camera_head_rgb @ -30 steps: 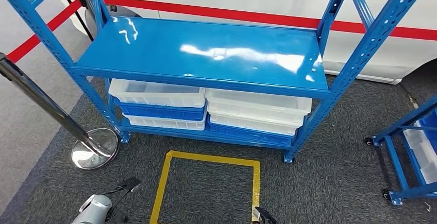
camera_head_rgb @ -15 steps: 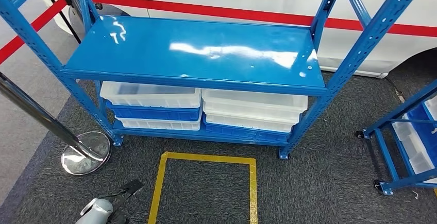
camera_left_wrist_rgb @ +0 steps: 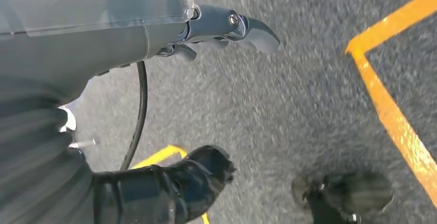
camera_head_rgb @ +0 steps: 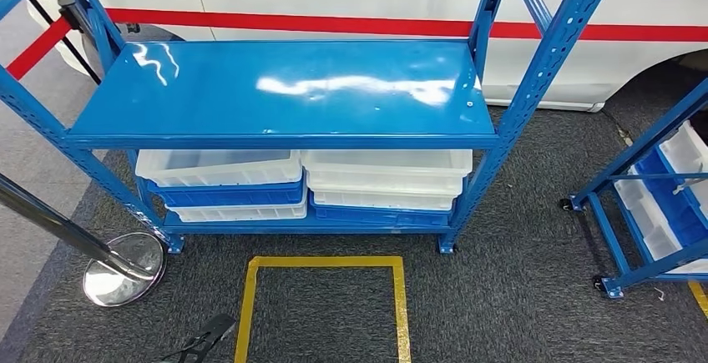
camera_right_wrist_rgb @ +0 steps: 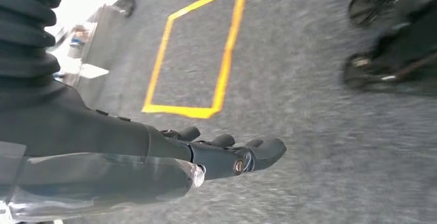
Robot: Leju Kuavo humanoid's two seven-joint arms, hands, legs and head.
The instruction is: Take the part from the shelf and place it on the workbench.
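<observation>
From where I stand, a chrome stanchion base (camera_head_rgb: pixel 123 269) sits on the carpet at the left, beside the blue shelf (camera_head_rgb: pixel 284 92). Its glossy top board carries nothing I can make out, and no part shows anywhere; below it are stacked white and blue bins (camera_head_rgb: pixel 219 181), whose contents I cannot see. A yellow tape square (camera_head_rgb: pixel 321 261) marks the floor in front. At the right stands a blue trolley (camera_head_rgb: pixel 647 188) with more bins. No workbench is in sight. The left hand (camera_left_wrist_rgb: pixel 216 28) hangs over the carpet, fingers loosely spread and holding nothing; the right hand (camera_right_wrist_rgb: pixel 227 154) hangs likewise, fingers apart and empty. This fits either facing the shelf before picking or standing there after delivery.
</observation>
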